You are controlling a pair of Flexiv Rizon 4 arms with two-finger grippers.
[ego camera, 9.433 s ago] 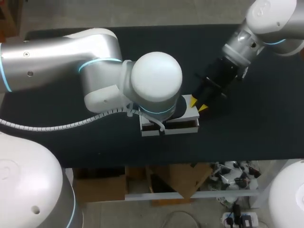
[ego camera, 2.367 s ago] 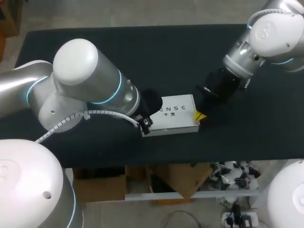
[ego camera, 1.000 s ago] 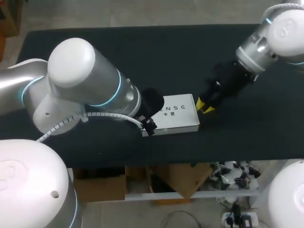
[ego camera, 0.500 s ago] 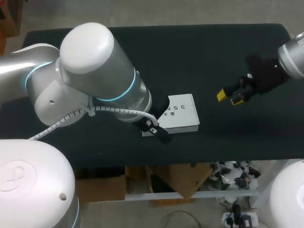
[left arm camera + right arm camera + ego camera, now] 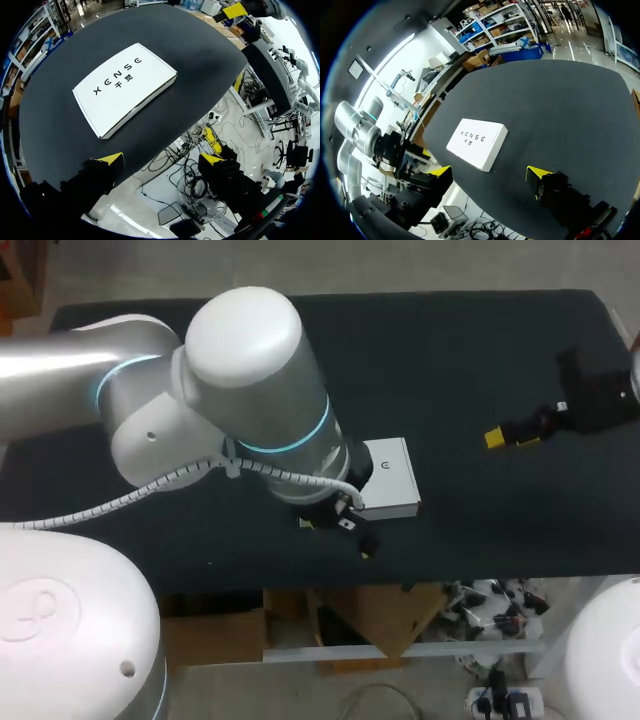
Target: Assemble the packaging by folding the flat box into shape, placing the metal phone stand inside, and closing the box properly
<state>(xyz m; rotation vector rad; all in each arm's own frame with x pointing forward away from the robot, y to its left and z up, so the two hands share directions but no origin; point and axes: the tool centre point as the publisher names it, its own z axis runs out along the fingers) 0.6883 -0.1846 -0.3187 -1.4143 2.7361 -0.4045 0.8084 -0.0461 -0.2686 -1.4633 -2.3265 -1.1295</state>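
**Box shut and lying flat; both arms clear of it**

The white box (image 5: 396, 476) lies flat on the dark surface (image 5: 450, 350), close to its front edge, with the lid down. The phone stand is not in sight, so I cannot tell whether it is inside.

The left fingers (image 5: 161, 160) are spread wide and hold nothing. They hang short of the surface's front edge, just in front of the box. The right fingers (image 5: 489, 172) are also wide apart and empty, well off to the right of the box.

The step in hand looks like finishing the closure. To do it well, check that the lid sits flush all round and that the front flap is fully tucked. If a seam gapes, one arm should press down flat near the front edge while the other steadies the far side, so the box does not slide off the surface.

The lid bears two short lines of dark print, a larger line above a smaller one.
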